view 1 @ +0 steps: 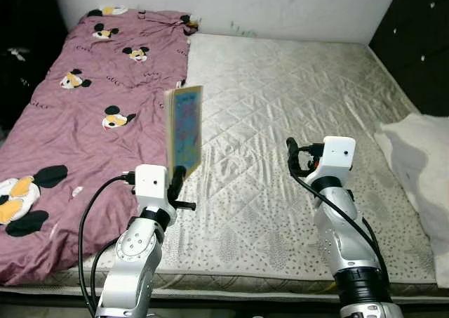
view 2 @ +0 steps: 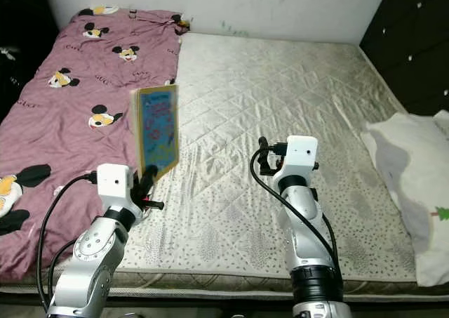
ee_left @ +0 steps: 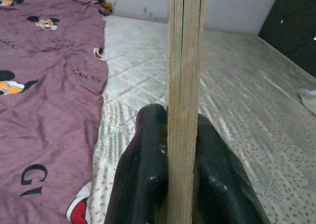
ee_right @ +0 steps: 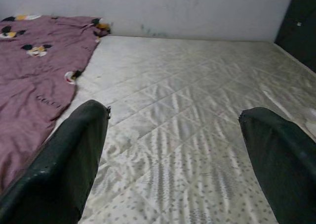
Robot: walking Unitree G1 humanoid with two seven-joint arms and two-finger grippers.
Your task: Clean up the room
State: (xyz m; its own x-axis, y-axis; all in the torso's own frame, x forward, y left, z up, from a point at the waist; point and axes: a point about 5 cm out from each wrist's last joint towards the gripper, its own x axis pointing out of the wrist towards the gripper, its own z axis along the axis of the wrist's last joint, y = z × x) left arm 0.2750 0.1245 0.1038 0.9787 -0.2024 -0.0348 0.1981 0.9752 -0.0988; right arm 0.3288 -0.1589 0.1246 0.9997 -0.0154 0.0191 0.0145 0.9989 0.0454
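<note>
Holding the thin book [view 1: 184,130] upright by its bottom edge above the bed [view 1: 295,93], my left gripper [ee_left: 183,150] has its fingers pinched on it for carrying off, I judge, while my right gripper [ee_right: 173,159] hovers spread wide, empty.

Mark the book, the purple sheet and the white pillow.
book [view 1: 186,128], left eye view, front cover.
purple sheet [view 1: 77,128], left eye view, middle of fabric.
white pillow [view 2: 410,170], right eye view, upper face.
</note>
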